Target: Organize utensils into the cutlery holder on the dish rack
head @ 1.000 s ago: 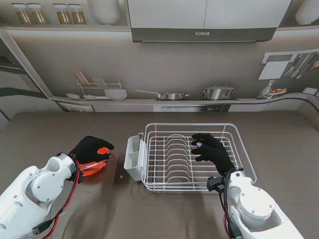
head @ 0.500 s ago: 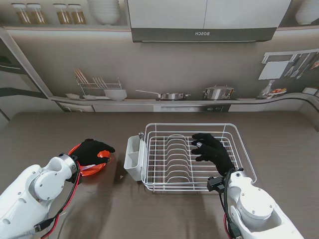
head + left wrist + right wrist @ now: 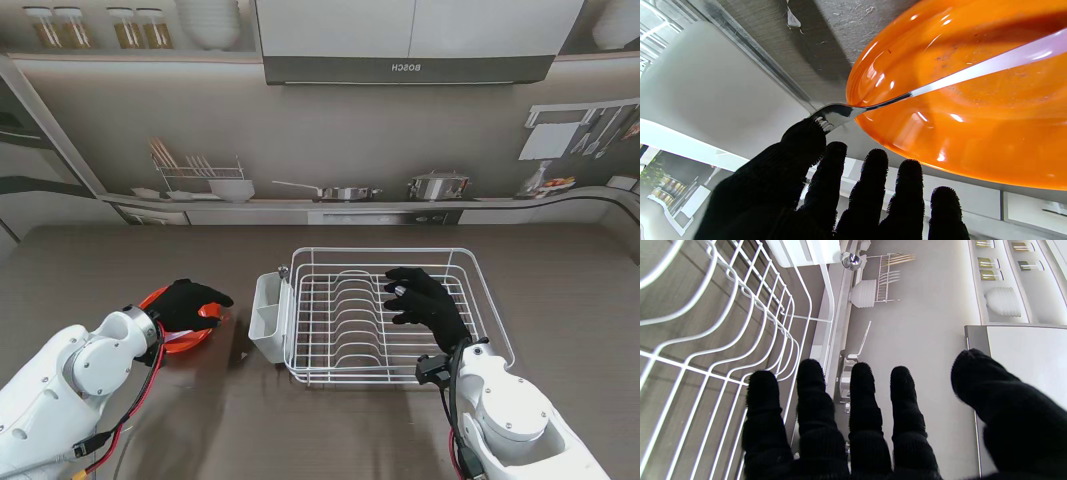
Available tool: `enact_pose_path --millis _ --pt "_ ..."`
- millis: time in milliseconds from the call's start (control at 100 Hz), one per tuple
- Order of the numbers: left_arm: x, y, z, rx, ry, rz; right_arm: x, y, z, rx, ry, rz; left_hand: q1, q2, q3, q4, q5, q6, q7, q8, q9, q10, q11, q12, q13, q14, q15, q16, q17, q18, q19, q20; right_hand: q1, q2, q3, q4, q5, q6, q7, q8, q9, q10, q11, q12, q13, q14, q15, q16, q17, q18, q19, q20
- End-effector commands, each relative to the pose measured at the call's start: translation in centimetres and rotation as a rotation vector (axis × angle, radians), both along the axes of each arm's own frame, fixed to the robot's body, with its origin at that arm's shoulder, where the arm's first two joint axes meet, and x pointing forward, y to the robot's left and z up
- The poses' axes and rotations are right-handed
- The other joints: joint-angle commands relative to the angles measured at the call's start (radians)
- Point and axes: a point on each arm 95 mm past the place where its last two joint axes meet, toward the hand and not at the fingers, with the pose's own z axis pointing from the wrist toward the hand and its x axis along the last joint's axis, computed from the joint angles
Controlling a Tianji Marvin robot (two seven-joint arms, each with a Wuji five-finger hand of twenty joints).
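While my right hand [image 3: 426, 305] has stayed spread and empty over the dish rack [image 3: 495, 320], my left hand [image 3: 190, 302] has drawn slightly nearer to me across the orange plate [image 3: 190, 340], fingers apart, holding nothing. The fork [image 3: 940, 81] lies on that plate, tines past its rim beside my thumb; the cutlery holder [image 3: 265, 315] stands well apart.

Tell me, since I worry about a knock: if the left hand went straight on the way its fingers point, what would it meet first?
Probably the fork: its tines jut past the rim of the orange plate, right at the thumb of the left hand. The white cutlery holder lies farther along that line. Depth is unclear.
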Motion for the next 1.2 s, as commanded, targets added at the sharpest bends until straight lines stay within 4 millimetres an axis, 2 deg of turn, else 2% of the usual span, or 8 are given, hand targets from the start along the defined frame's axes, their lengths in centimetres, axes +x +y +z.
enact_pose_path --millis 0,430,480,570,650,780,940,1190 --pt "0.0 -0.1 -0.2 0.002 0.018 -0.004 -0.3 0.4 0.0 0.007 0.005 0.017 0.012 -0.011 0.03 0.02 -0.007 -0.005 0.002 -0.004 -0.022 0.002 -0.004 -0.002 -0.014 -0.01 -0.02 -0.005 0.005 -0.003 -0.042 0.025 -0.028 0.017 -0.001 0.009 0.017 -0.004 -0.003 -0.016 0.019 0.004 -0.004 -0.007 0.035 0.009 0.005 0.012 0.009 0.024 -0.002 0.002" --pt "0.3 -0.5 -0.6 -0.022 0.04 0.0 -0.3 0.4 -0.1 0.009 0.009 0.018 0.027 -0.008 0.058 0.022 0.076 -0.042 0.057 0.036 -0.011 0.004 0.003 0.004 -0.011 -0.006 -0.018 -0.005 0.018 0.001 -0.083 0.056 -0.027 0.016 -0.001 0.009 0.019 -0.003 -0.003 -0.015 0.022 0.005 -0.004 -0.007 0.038 0.01 0.006 0.013 0.011 0.026 -0.001 0.001" --pt "0.4 -0.5 -0.6 -0.026 0.039 0.002 -0.3 0.4 -0.1 0.01 0.01 0.018 0.053 -0.025 0.032 -0.013 0.087 -0.056 0.107 0.123 -0.007 0.003 0.006 0.011 -0.007 -0.006 -0.016 -0.004 0.022 0.001 -0.092 0.071 -0.027 0.017 -0.001 0.009 0.018 -0.003 -0.003 -0.016 0.022 0.004 -0.004 -0.007 0.038 0.01 0.006 0.013 0.012 0.026 -0.001 0.001" --pt "0.5 -0.6 -0.7 -0.029 0.036 0.004 -0.3 0.4 -0.1 0.011 0.011 0.018 0.108 -0.05 -0.043 -0.032 0.126 -0.088 0.171 0.22 0.0 0.002 0.009 0.017 -0.002 -0.003 -0.013 -0.002 0.029 0.003 -0.098 0.082 -0.028 0.018 -0.002 0.009 0.018 -0.003 -0.003 -0.016 0.022 0.005 -0.004 -0.006 0.038 0.01 0.006 0.013 0.013 0.025 0.0 0.001" --pt "0.5 -0.7 -0.8 -0.036 0.036 0.008 -0.3 0.4 -0.1 0.011 0.011 0.018 0.164 -0.056 -0.134 -0.012 0.155 -0.11 0.285 0.248 0.012 0.0 0.015 0.023 0.006 -0.005 -0.007 -0.001 0.035 0.004 -0.099 0.087 -0.028 0.018 -0.002 0.009 0.018 -0.003 -0.003 -0.016 0.022 0.004 -0.004 -0.006 0.039 0.009 0.006 0.013 0.014 0.025 0.0 0.001" --pt "0.6 -0.8 -0.9 -0.044 0.03 0.015 -0.3 0.4 -0.1 0.016 0.014 0.017 0.168 -0.038 -0.137 -0.01 0.2 -0.139 0.424 0.327 0.027 -0.002 0.023 0.031 0.014 -0.002 0.001 0.002 0.043 0.007 -0.097 0.088 -0.027 0.02 -0.002 0.009 0.017 -0.002 -0.004 -0.016 0.022 0.006 -0.004 -0.006 0.038 0.01 0.006 0.013 0.014 0.026 0.0 0.001" --pt "0.8 -0.9 -1.1 -0.066 0.022 0.028 -0.3 0.4 -0.1 0.017 0.015 0.016 0.179 0.001 -0.161 -0.004 0.212 -0.148 0.536 0.333 0.045 -0.006 0.029 0.04 0.024 0.0 0.013 0.005 0.051 0.009 -0.093 0.091 -0.029 0.021 -0.002 0.01 0.017 -0.004 -0.004 -0.016 0.022 0.006 -0.004 -0.006 0.039 0.011 0.007 0.013 0.015 0.028 0.001 0.001" --pt "0.8 -0.9 -1.3 -0.082 0.016 0.039 -0.3 0.3 0.0 0.032 0.016 0.009 0.181 0.018 -0.161 -0.002 0.21 -0.135 0.599 0.351 0.067 -0.028 0.045 0.051 0.04 -0.002 0.025 0.009 0.063 0.008 -0.089 0.093 -0.03 0.023 -0.002 0.01 0.019 -0.002 -0.004 -0.016 0.022 0.007 -0.005 -0.007 0.04 0.013 0.007 0.013 0.016 0.028 0.002 0.0"
